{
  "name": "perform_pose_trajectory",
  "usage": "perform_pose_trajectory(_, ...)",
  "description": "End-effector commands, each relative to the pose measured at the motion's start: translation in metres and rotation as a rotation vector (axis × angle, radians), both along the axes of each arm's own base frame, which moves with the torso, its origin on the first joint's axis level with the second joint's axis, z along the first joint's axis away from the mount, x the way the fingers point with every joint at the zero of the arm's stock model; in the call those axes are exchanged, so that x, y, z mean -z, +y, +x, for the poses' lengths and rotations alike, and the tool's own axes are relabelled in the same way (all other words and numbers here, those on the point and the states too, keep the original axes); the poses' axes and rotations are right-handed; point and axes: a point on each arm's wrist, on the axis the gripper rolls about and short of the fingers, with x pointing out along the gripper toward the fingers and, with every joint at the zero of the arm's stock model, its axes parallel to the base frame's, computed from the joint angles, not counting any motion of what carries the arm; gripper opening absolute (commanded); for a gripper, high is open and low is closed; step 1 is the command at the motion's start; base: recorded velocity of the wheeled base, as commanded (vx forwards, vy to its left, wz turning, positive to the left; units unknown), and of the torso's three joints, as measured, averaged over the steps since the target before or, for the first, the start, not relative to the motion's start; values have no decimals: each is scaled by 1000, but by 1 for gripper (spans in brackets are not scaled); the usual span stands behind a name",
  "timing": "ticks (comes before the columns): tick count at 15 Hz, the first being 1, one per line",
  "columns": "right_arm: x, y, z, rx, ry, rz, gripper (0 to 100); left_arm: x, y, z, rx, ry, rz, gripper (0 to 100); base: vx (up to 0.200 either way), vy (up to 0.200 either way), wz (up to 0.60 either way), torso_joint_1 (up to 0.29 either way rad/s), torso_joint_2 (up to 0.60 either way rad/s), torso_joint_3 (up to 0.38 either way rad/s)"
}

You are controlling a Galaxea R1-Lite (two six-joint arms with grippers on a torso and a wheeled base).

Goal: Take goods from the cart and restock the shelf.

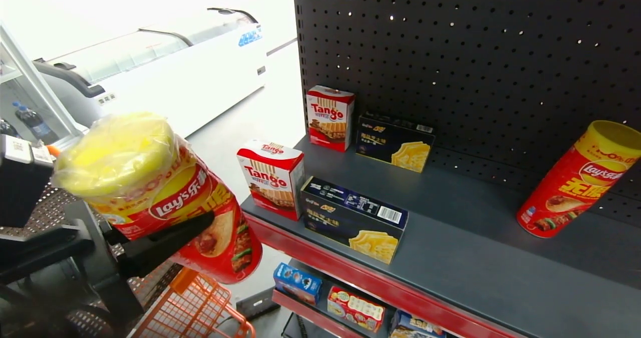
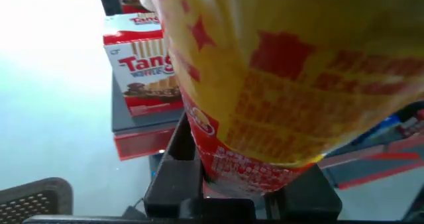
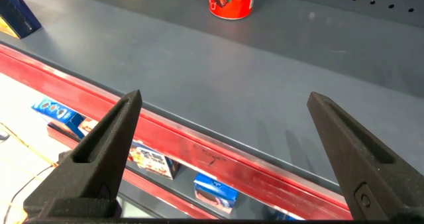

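A red and yellow chips can (image 1: 165,198) in clear wrap hangs tilted in the air, left of the shelf's front corner, and my left gripper (image 1: 193,218) is shut on it. Up close, the can (image 2: 298,85) sits between the black fingers (image 2: 175,174) of the left gripper (image 2: 245,184). A matching chips can (image 1: 581,178) stands in front of the pegboard at the right of the grey shelf (image 1: 475,238). My right gripper (image 3: 225,118) stands open above the shelf's red front edge (image 3: 199,148), holding nothing, with the standing can (image 3: 232,0) beyond it.
Two red wafer boxes (image 1: 273,178) (image 1: 330,117) and two dark blue boxes (image 1: 353,218) (image 1: 395,142) fill the shelf's left part. The orange cart (image 1: 195,308) is below the held can. Lower shelves hold small boxes (image 1: 298,280). A white freezer (image 1: 165,67) stands behind.
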Motion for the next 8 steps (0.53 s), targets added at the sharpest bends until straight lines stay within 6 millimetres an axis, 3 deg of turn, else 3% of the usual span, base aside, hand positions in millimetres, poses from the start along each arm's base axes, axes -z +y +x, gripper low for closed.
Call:
perform_pose_trajectory(1,0,0,0,-1,1,0,100,2,-2,-1,42,33,-22,0,0,0,0,0,0,0)
perform_pose_trajectory(4,0,0,0,-1,1,0,100,13,-3,-5,110,92,-31,0,0,0,0,0,0,0)
perform_pose_trajectory(8,0,0,0,-7,1,-6,100,10,-11,-10,213,87,-36,0,0,0,0,0,0,0)
